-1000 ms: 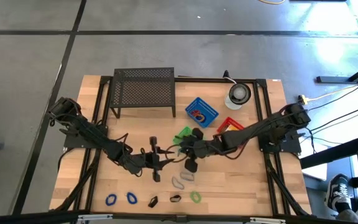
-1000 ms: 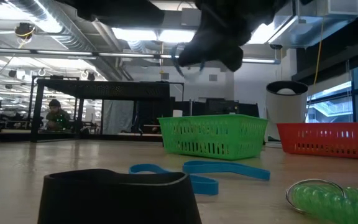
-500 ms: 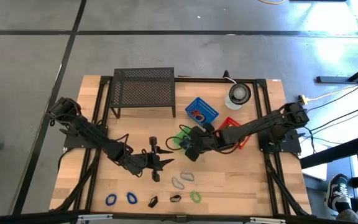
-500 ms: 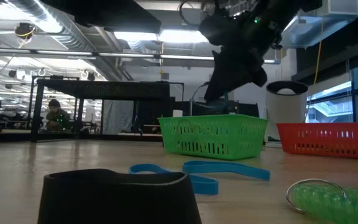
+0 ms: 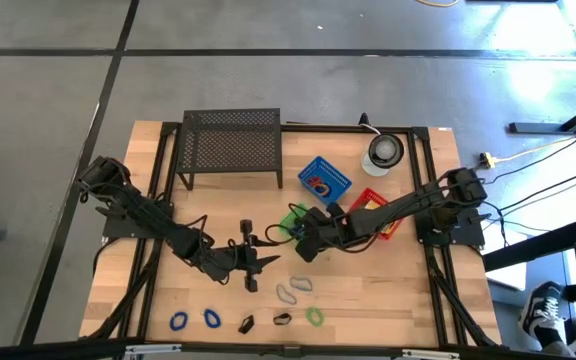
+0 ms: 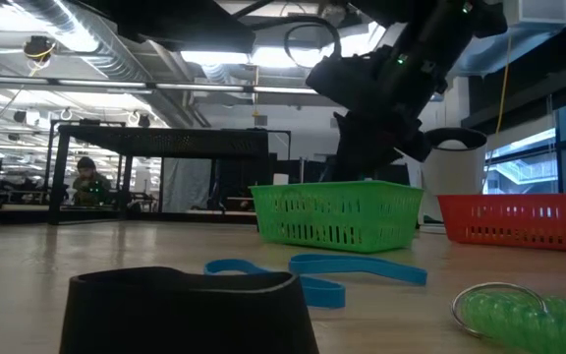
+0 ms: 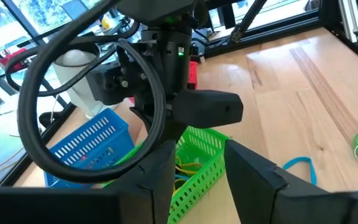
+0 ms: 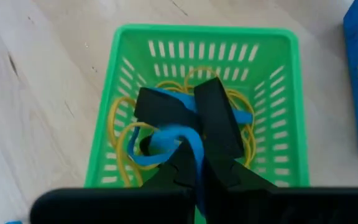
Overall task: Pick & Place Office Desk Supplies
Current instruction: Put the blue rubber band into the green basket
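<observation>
My right gripper (image 8: 182,99) is over the green basket (image 8: 197,37), shut on a blue loop (image 8: 166,134). Yellow loops (image 8: 120,134) lie in the basket. In the high view this gripper (image 5: 305,230) covers the basket (image 5: 294,214); in the low view it (image 6: 362,162) reaches down behind the basket's rim (image 6: 337,192). My left gripper (image 5: 266,262) hovers open to the basket's left and holds nothing; its fingers (image 7: 160,168) frame the basket (image 7: 197,155). Blue loops (image 5: 178,321), black clips (image 5: 246,323), grey loops (image 5: 288,293) and a green loop (image 5: 314,316) lie along the near edge. My right gripper pinches the blue loop between its two fingers (image 8: 219,118), coming from above and pointing down into the green basket. One stretch of the band (image 8: 241,115) runs across between the fingers. The rest curls slack below them (image 8: 148,149) onto the yellow loops.
A blue basket (image 5: 324,179) and a red basket (image 5: 373,205) stand right of the green one. The black mesh rack (image 5: 231,147) stands at the far edge, the round white object (image 5: 383,151) at the far right. Two blue loops (image 6: 312,275) and a green coil (image 6: 529,310) lie near the low camera.
My right gripper has carried the blue loop toward the far edge and down, from well above the table to the green basket. The loop, which hung free below the fingers, now rests in the basket.
</observation>
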You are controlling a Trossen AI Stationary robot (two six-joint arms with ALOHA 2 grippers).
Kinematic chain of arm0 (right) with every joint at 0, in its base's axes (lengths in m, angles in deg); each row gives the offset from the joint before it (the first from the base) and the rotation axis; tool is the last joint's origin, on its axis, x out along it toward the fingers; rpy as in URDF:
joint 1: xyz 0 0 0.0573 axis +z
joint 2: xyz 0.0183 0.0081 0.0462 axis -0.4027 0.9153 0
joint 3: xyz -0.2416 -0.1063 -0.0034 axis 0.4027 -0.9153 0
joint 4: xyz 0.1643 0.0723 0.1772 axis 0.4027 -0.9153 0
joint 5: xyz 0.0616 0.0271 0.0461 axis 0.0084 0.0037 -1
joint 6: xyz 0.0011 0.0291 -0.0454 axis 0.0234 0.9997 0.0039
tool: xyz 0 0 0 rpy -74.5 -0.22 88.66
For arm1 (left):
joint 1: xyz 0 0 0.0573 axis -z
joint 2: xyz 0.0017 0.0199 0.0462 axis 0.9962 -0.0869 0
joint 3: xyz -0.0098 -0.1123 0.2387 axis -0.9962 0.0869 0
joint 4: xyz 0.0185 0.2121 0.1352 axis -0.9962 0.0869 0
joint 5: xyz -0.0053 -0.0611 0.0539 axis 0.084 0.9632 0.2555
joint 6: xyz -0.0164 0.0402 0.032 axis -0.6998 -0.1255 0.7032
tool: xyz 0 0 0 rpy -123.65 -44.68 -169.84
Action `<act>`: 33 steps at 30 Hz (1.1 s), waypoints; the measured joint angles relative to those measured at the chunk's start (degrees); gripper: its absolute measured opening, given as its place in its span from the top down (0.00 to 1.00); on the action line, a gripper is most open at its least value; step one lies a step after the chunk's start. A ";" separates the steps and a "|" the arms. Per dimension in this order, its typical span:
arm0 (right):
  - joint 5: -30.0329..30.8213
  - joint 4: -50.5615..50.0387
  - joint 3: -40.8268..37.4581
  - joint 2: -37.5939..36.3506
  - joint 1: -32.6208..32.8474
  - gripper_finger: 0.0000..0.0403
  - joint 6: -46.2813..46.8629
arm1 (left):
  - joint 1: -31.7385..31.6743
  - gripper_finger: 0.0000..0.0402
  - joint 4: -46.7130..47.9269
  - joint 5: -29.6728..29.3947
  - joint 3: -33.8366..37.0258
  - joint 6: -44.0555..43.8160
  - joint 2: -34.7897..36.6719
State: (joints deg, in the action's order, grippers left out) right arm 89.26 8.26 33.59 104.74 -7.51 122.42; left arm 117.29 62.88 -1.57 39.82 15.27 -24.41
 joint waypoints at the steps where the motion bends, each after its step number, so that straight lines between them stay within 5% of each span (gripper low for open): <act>1: -0.32 -0.01 0.00 0.13 0.05 0.98 0.59 | -0.01 0.67 0.00 -0.02 0.00 0.00 0.00; 9: -1.42 -0.01 0.00 0.26 0.10 0.96 2.24 | -0.01 0.68 -0.01 0.00 0.00 -0.05 0.00; 24: -1.41 -0.03 0.00 0.26 0.10 0.70 -3.62 | 0.00 0.68 0.00 0.02 0.00 -0.46 0.00; 33: -2.64 0.72 0.00 0.26 -0.28 0.66 -8.95 | 0.00 0.68 0.00 0.02 0.00 -0.44 0.00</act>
State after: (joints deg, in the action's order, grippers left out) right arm 86.63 8.98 33.59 104.99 -7.79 113.47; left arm 117.29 62.88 -1.55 39.82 14.83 -24.41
